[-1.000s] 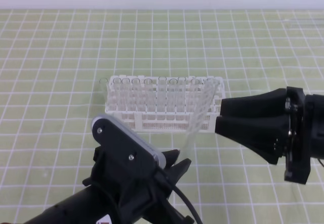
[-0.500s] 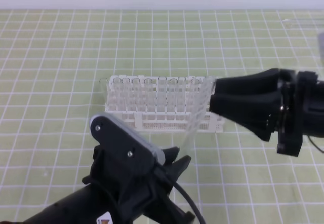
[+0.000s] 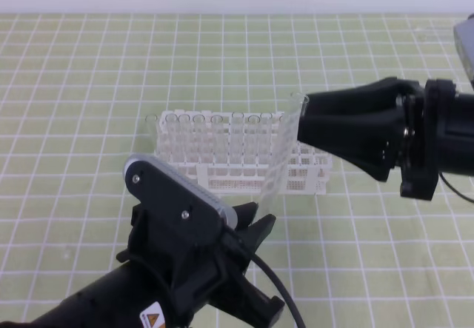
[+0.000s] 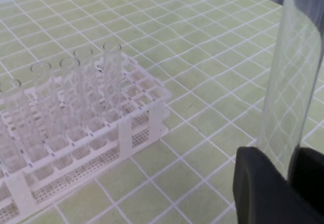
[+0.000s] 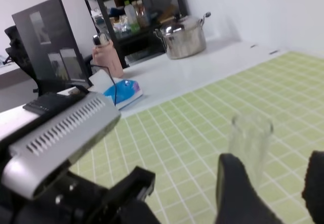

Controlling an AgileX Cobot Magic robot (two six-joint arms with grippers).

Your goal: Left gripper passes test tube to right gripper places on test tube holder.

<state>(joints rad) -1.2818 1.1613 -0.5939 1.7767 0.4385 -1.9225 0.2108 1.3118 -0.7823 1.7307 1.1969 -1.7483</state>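
Observation:
My left gripper (image 3: pixel 256 221) reaches in from the lower left and is shut on the bottom end of the test tube (image 3: pixel 281 158). The clear tube slants up and to the right in front of the white test tube holder (image 3: pixel 222 174). In the left wrist view the test tube (image 4: pixel 293 82) rises from between the black fingers (image 4: pixel 258 183). My right gripper (image 3: pixel 301 126) comes in from the right, open, with its fingertips level with the tube's upper end. In the right wrist view the rimmed mouth of the test tube (image 5: pixel 249 133) stands between the spread fingers (image 5: pixel 233 183), nearer the left one and touching neither.
Several other clear tubes stand upright in the holder (image 4: pixel 126 133). A green mat with a white grid (image 3: pixel 89 84) covers the table. The left arm's grey plate (image 5: pixel 61 133) fills the lower left of the right wrist view. Shelves and a steel pot (image 5: pixel 185 37) lie beyond the table.
My right gripper has moved up and to the left until its fingertips reach the tube's upper end. The left gripper has shifted slightly left with the tube, which now stands a little higher.

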